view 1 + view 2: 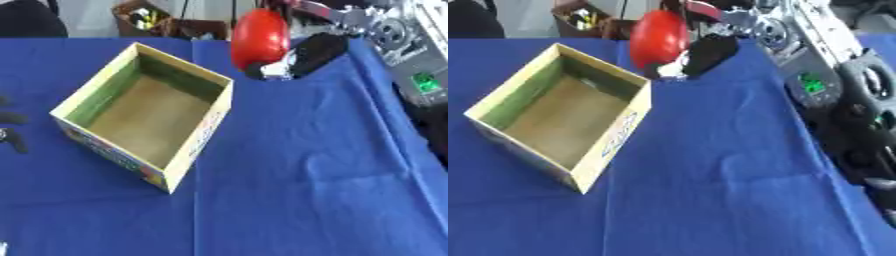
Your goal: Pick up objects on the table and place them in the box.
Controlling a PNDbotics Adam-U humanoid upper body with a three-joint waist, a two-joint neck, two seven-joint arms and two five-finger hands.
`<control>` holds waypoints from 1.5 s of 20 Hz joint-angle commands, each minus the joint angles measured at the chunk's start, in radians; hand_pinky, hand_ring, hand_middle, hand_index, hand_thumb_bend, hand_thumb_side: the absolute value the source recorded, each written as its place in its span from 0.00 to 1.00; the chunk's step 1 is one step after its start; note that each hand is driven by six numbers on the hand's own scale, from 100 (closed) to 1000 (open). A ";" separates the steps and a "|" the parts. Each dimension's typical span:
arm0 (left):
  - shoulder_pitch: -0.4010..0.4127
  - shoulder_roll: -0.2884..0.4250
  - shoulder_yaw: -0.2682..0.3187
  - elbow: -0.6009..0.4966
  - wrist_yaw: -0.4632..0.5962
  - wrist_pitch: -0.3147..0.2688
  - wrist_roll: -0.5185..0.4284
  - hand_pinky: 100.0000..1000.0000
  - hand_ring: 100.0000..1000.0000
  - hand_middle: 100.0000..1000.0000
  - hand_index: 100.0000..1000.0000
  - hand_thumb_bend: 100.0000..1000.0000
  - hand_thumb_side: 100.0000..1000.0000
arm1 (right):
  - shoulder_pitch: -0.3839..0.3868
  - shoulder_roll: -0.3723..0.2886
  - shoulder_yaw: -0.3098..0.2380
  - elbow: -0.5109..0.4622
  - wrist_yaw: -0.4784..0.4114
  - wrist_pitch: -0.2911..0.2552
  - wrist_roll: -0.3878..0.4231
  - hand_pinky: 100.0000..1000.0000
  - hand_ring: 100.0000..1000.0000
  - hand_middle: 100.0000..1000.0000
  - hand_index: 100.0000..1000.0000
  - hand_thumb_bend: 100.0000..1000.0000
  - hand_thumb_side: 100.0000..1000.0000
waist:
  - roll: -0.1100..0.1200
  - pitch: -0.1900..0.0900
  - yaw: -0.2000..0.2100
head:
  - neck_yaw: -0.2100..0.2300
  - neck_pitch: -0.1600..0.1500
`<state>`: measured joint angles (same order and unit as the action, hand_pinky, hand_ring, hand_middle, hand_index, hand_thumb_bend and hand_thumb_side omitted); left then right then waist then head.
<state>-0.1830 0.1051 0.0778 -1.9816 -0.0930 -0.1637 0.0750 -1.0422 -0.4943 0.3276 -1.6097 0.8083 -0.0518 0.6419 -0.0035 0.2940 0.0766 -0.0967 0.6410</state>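
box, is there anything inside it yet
No, the open cardboard box shows only its bare brown floor; the red object sits in the right hand beyond it.

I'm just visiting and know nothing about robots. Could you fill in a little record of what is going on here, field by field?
surface: table under a blue cloth
container: open cardboard box, nothing visible inside
object in play: red rounded object, just beyond the box's far right corner
right hand: fingers curled round the red object, arm coming in from the upper right
left hand: only dark fingers show at the left edge, near the box; pose unclear
task stage: red object not yet in the box
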 commanded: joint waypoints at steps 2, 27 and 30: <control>-0.002 0.011 -0.004 -0.018 0.004 -0.003 -0.005 0.20 0.49 0.56 0.70 0.00 0.94 | -0.030 0.008 -0.005 0.016 0.012 -0.005 -0.003 0.35 0.49 0.41 0.50 0.00 0.73 | 0.001 -0.023 0.002 | -0.004 0.005; -0.048 -0.001 -0.024 -0.018 0.027 -0.006 -0.029 0.20 0.49 0.55 0.70 0.00 0.94 | -0.198 0.433 -0.013 0.528 0.290 0.001 0.045 0.34 0.51 0.41 0.49 0.00 0.62 | -0.023 0.018 0.130 | -0.082 -0.034; -0.049 -0.001 -0.024 -0.018 0.028 -0.006 -0.029 0.20 0.49 0.55 0.70 0.00 0.94 | -0.200 0.447 -0.013 0.599 0.334 -0.030 0.030 0.36 0.53 0.42 0.49 0.00 0.61 | -0.022 0.019 0.132 | -0.083 -0.034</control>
<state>-0.2207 0.0962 0.0562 -1.9816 -0.0698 -0.1687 0.0483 -1.2145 -0.0524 0.3204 -1.0273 1.1198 -0.0675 0.6790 -0.0322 0.3290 0.2063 -0.1777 0.6209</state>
